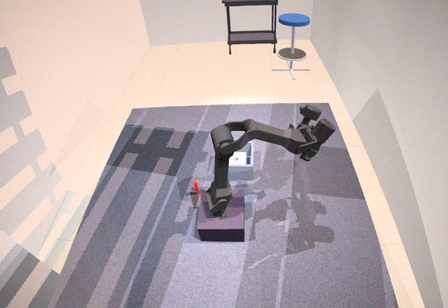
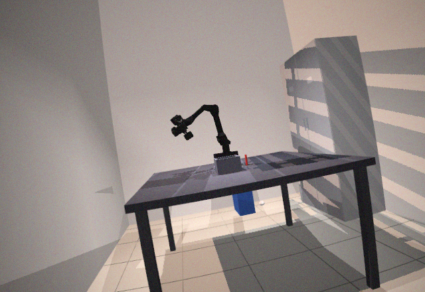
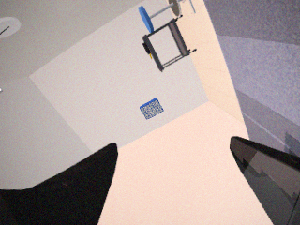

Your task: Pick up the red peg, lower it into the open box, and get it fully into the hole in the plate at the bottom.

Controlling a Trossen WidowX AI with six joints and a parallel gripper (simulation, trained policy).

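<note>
- Red peg upright on table, near arm
- Open box partly hidden by arm
- Blue-seated stool beside dark cart

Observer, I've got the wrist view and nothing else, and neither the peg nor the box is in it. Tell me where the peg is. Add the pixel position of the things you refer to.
Observer: The exterior view shows the red peg [image 1: 196, 187] [image 2: 246, 160] standing upright on the table [image 1: 202, 279] [image 2: 212, 192], off to one side of the open box [image 1: 241, 171] [image 2: 228, 164].

Operator: Understood. Tell me where my gripper [image 1: 316, 134] [image 2: 178, 127] [image 3: 172, 145] is relative to them.

Observer: Raised well above the table, out past the side of the box away from the peg.

Operator: Now describe the inside of the box.

Observer: From the top view, a pale plate [image 1: 237, 159] shows at the bottom; the arm hides part of it.
</note>
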